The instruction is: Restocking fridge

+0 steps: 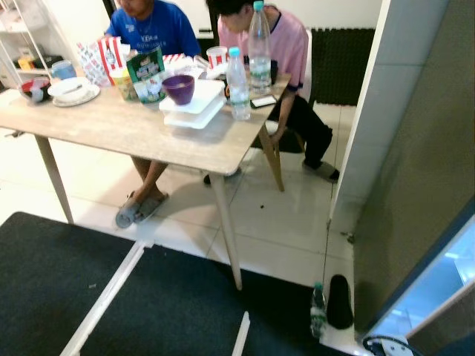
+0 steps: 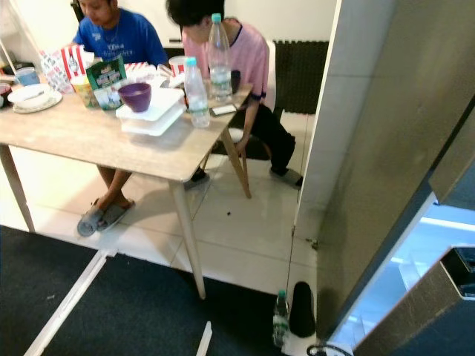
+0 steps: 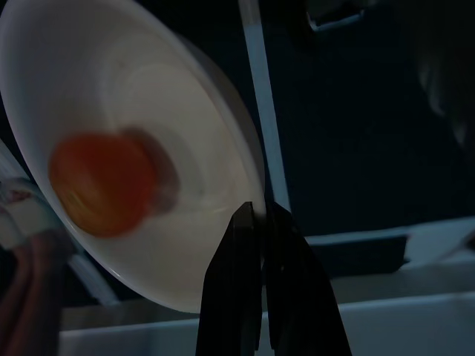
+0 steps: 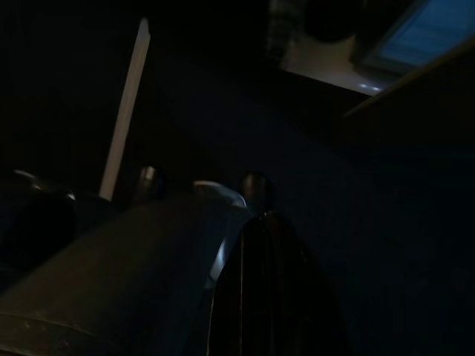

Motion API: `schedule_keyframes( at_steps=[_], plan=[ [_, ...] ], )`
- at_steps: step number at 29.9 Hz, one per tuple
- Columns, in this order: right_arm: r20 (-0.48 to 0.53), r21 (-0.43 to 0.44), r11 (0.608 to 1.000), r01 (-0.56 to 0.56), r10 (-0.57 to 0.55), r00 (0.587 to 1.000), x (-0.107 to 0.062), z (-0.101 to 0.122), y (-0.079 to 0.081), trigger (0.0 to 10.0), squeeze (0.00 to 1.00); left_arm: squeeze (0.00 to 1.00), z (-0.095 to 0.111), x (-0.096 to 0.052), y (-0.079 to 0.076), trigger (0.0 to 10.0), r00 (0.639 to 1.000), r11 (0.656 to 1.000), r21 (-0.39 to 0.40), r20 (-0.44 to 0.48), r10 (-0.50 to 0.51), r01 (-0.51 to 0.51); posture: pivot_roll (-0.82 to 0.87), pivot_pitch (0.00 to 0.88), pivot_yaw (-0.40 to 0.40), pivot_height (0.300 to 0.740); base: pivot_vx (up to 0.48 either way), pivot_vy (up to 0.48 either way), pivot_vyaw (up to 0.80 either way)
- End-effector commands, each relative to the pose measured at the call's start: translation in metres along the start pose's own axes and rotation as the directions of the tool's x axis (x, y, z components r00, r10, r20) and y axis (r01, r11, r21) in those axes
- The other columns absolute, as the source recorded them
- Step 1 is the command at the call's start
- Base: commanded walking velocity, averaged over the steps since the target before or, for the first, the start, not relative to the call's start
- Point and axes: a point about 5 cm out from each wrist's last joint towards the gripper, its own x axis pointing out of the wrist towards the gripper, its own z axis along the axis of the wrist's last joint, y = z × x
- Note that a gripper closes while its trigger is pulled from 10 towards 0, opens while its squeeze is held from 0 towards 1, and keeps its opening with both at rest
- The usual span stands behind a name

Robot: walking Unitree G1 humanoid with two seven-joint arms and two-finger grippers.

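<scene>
A tall grey fridge [image 2: 401,148] fills the robot's right side, its door ajar so that a strip of lit white interior [image 2: 430,245] shows low down. On the white tiled floor [image 1: 282,215] lie black mats [image 1: 44,289], split by white strips. At the foot of the fridge stand a small green-capped bottle [image 1: 318,308] and, just beside it, a black object [image 1: 341,301].

A light wooden worktop [image 1: 126,126] on slanted legs stands ahead and to the left. Two people sit at its far side, one in a blue shirt [image 1: 152,30], one in a pink shirt [image 1: 286,37]. On the worktop are stacked white trays [image 1: 197,107] with a purple bowl [image 1: 178,88] on top, two clear water bottles [image 1: 237,85] near the right corner, a phone [image 1: 263,101] beside them, a green carton [image 1: 146,73], red-and-white striped food packaging [image 1: 110,52], and a white plate [image 1: 73,90] towards the left end.

In the left wrist view the left tool [image 3: 261,215] has its two black fingers pressed together on the rim of a white bowl [image 3: 148,96], pinching it. A blurred red tomato [image 3: 100,182] lies in that bowl, away from the pinched edge.

The right wrist view is very dark: the right tool [image 4: 256,222] can be made out over a black mat, with a pale curved edge [image 4: 219,194] just beside it; I cannot tell how its fingers stand.
</scene>
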Motion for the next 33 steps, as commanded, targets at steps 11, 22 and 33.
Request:
schedule_keyframes(
  at_steps=[11,22,33],
  plan=[
    [-0.020,0.035,0.999,0.006,-0.005,1.000,-0.0010,-0.0070,-0.0015,10.0,0.00,0.00,0.0053,-0.0004,0.0028,10.0,1.000,1.000,0.014,0.013,0.011,-0.011,-0.03,0.041,0.023,0.740,0.000,0.000,-0.80],
    [-0.019,0.036,0.999,0.006,-0.005,1.000,-0.0007,-0.0059,-0.0010,10.0,0.00,0.00,0.0059,-0.0007,0.0048,10.0,1.000,0.999,0.031,0.015,0.018,-0.019,-0.03,0.036,0.027,0.740,0.000,0.000,-0.80],
    [-0.014,0.033,0.999,-0.003,0.003,1.000,0.0002,-0.0037,0.0013,10.0,0.00,0.00,0.0076,-0.0013,0.0079,10.0,0.999,0.999,0.042,0.019,0.028,-0.028,-0.03,0.029,0.027,0.740,0.000,0.000,-0.80]
  ],
)
